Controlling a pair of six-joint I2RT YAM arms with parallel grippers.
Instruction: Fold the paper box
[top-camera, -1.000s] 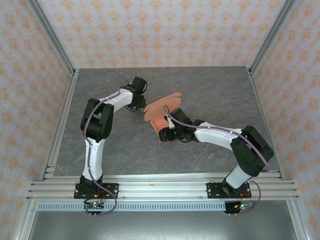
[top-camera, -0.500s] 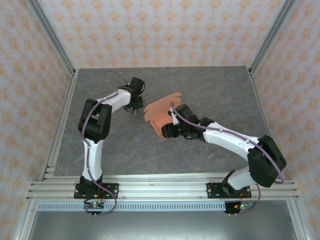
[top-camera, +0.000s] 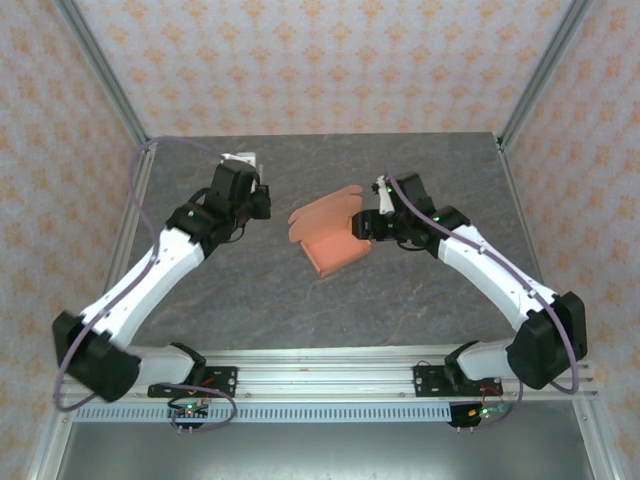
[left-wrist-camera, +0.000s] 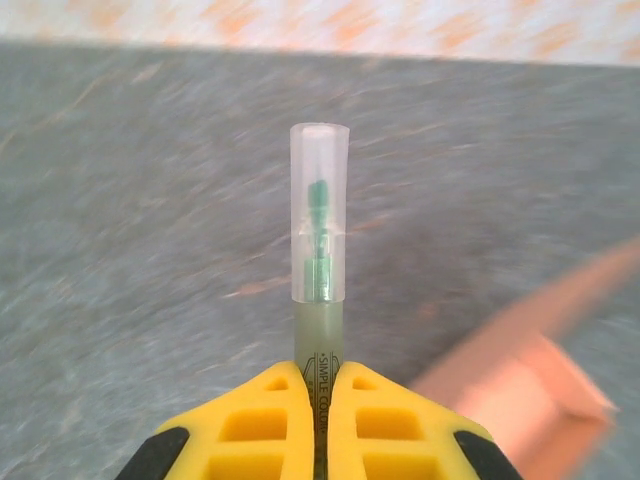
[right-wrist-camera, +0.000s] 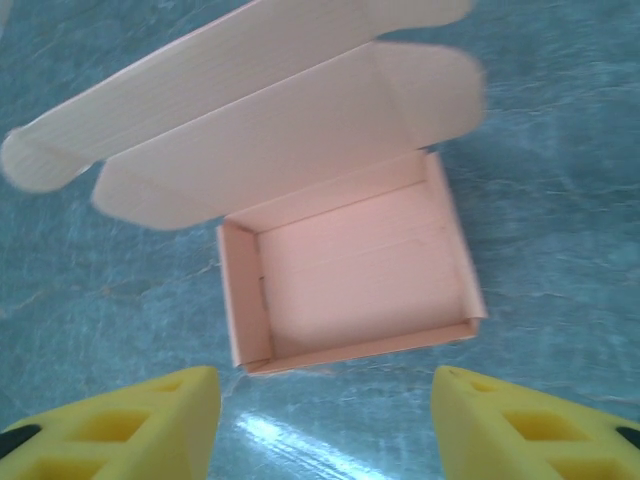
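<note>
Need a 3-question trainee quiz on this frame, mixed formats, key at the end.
1. True or false: the left end effector is shut on a thin stick with a clear cap.
2. Pick one. The paper box is: A) a flat, unfolded sheet; B) a tray with its walls up and its lid flap open; C) fully closed.
3. Fill in: the right end effector, pointed at the box, has its jaws ____ and holds nothing.

Key: 1 true; 2 B; 3 open.
</note>
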